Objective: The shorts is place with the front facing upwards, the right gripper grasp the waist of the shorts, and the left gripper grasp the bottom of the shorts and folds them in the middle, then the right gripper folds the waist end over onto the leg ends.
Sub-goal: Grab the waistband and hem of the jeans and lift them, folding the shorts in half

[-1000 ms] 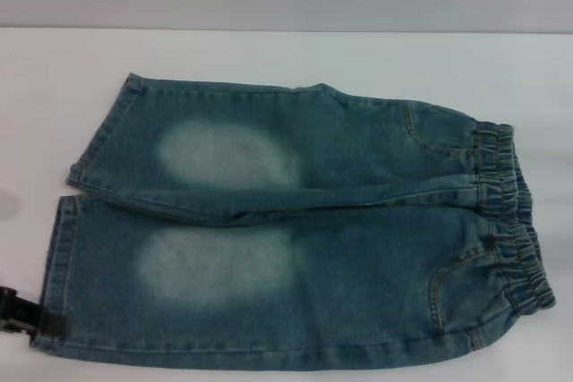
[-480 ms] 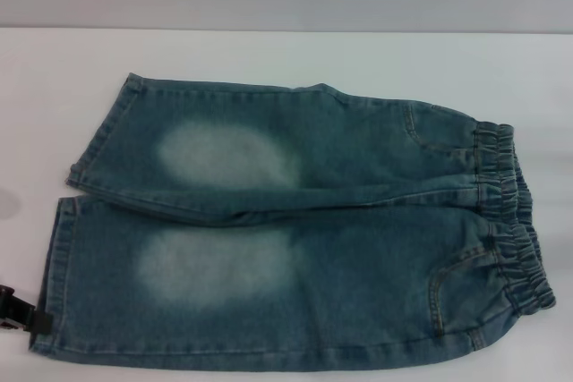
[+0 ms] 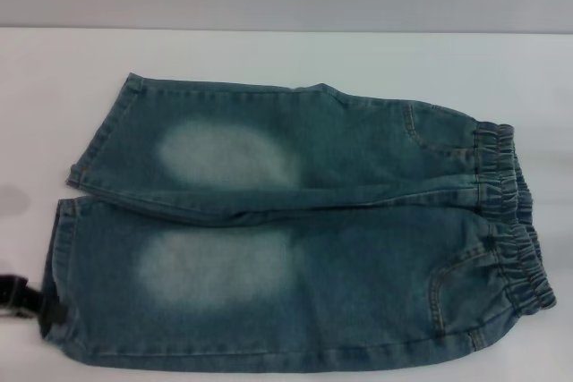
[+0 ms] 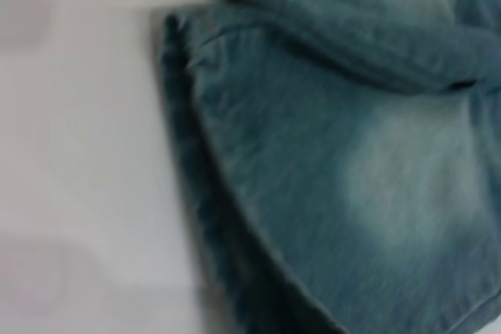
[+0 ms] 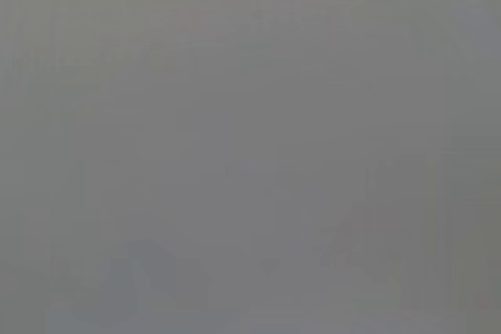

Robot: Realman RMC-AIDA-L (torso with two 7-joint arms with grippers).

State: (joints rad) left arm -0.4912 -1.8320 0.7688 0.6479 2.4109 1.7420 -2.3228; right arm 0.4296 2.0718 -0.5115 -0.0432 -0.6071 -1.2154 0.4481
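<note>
Shorts [image 3: 295,230] near hem corner has lifted since before; left gripper [image 3: 20,300] beside it, grip unclear.

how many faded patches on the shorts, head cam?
2. One faded patch on the far leg, one on the near leg, both toward the hem end. The underside is hidden.

The denim shorts [image 3: 295,230] lie flat, front up, on the white tabletop [image 3: 286,55], legs pointing to 9 o'clock. The ruffled elastic waist [image 3: 510,216] sits at 3 o'clock (darker and puckered). Both leg ends [image 3: 76,221] are flat stitched hems; the nearer hem's 7 o'clock corner looks slightly lifted. Pale faded patches mark each leg.
</note>
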